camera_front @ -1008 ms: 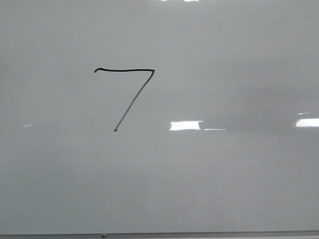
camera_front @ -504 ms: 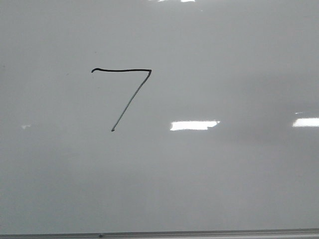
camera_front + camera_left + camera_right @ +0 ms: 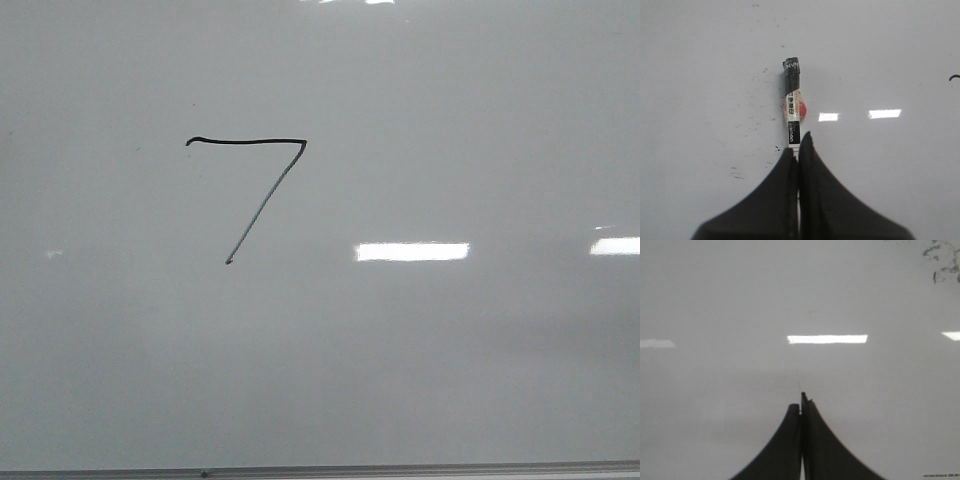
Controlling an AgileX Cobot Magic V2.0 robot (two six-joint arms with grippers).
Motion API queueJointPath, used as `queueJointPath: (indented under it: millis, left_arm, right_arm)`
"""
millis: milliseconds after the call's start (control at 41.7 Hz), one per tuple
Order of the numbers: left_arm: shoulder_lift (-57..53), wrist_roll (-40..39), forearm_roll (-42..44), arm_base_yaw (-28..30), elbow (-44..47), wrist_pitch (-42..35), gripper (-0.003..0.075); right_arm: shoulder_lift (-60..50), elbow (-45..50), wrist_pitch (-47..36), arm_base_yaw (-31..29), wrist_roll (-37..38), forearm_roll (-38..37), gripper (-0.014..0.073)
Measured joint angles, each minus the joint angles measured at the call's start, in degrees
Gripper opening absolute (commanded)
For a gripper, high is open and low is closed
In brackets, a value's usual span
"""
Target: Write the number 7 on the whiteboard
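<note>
The number 7 (image 3: 255, 185) is drawn in thin black marker on the whiteboard (image 3: 450, 380), left of centre in the front view. Neither gripper shows in the front view. In the left wrist view my left gripper (image 3: 799, 146) is shut with nothing in it; beyond its fingertips a marker (image 3: 792, 100) with a black cap and a white and black label is on the whiteboard (image 3: 890, 50) at a round red magnet. A small piece of the black stroke (image 3: 954, 77) shows at the edge of that view. In the right wrist view my right gripper (image 3: 801, 402) is shut with nothing in it, over bare whiteboard (image 3: 740, 300).
The board's thin grey metal frame edge (image 3: 400, 470) runs along the bottom of the front view. Bright rectangular light reflections (image 3: 412, 251) lie on the board. Small black specks (image 3: 740, 172) and smudges (image 3: 942, 262) mark the board's surface.
The 7 has shifted a few pixels left and then back in the front view. The light reflection right of it has grown longer and moved right.
</note>
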Motion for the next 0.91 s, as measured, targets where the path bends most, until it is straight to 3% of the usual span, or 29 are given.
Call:
queueJointPath:
  millis: [912]
  left_arm:
    - [0.00,0.10,0.00,0.00,0.00,0.00,-0.0020]
  right_arm:
    - [-0.65,0.00,2.84,0.00,0.50,-0.39,-0.0068]
